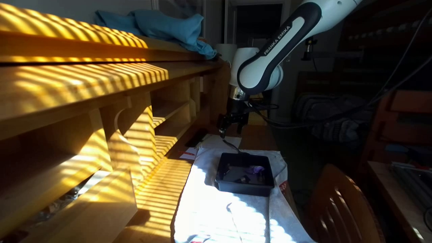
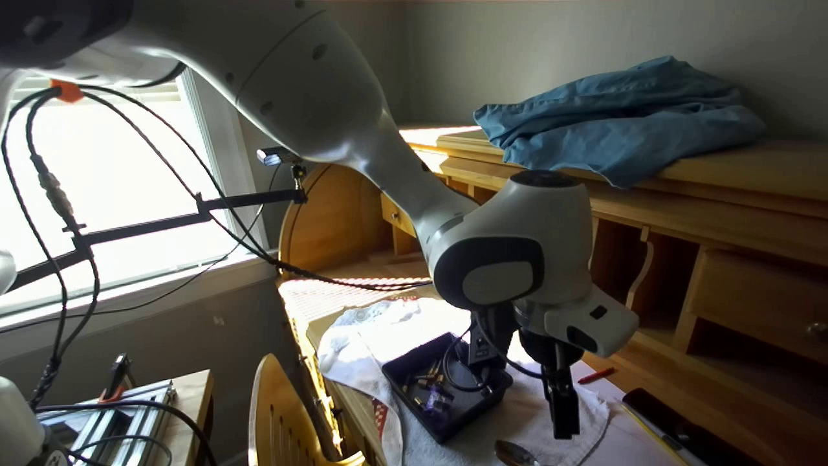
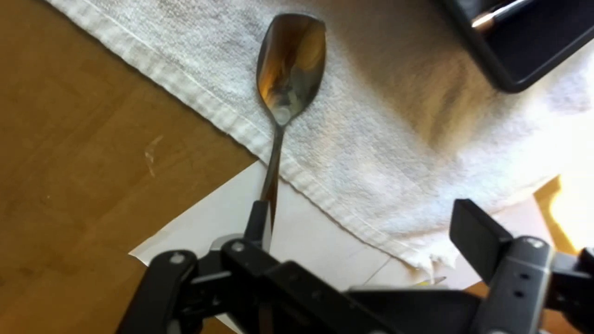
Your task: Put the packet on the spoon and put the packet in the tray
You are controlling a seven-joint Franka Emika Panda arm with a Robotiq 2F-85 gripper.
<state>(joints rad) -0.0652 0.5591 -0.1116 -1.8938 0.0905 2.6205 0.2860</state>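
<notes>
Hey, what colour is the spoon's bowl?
Shiny grey metal, with brown that looks like reflection; the spoon's bowl shows best in the wrist view.

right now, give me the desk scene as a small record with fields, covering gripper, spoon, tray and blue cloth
gripper: open, jaws wide apart
spoon: bowl on the white towel, handle reaching over white paper
gripper contact: cannot tell; the handle disappears behind one jaw in the wrist view
tray: on the towel, apart from the spoon
in tray: purple packet-like item, among others
blue cloth: on the upper ledge
</notes>
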